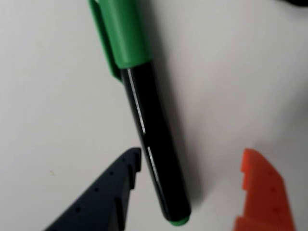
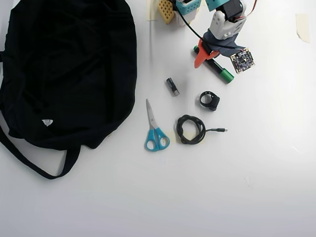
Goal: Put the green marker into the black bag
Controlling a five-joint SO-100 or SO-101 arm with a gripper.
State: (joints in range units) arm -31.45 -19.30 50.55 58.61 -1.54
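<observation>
The green marker [image 1: 154, 139] lies flat on the white table, black barrel toward me and green cap at the top of the wrist view. My gripper [image 1: 191, 155] is open and straddles the barrel: the dark blue finger [image 1: 113, 192] is close on its left and the orange finger [image 1: 262, 187] stands well apart on its right. In the overhead view the gripper [image 2: 210, 55] hangs over the marker [image 2: 225, 74] near the arm's base at the top. The black bag [image 2: 69, 64] fills the left side, far from the gripper.
Between the bag and the marker lie a short battery [image 2: 172, 86], blue-handled scissors [image 2: 155, 131], a coiled black cable [image 2: 190, 129] and a small black ring-shaped part [image 2: 210, 100]. The bag's strap [image 2: 29, 160] loops at the lower left.
</observation>
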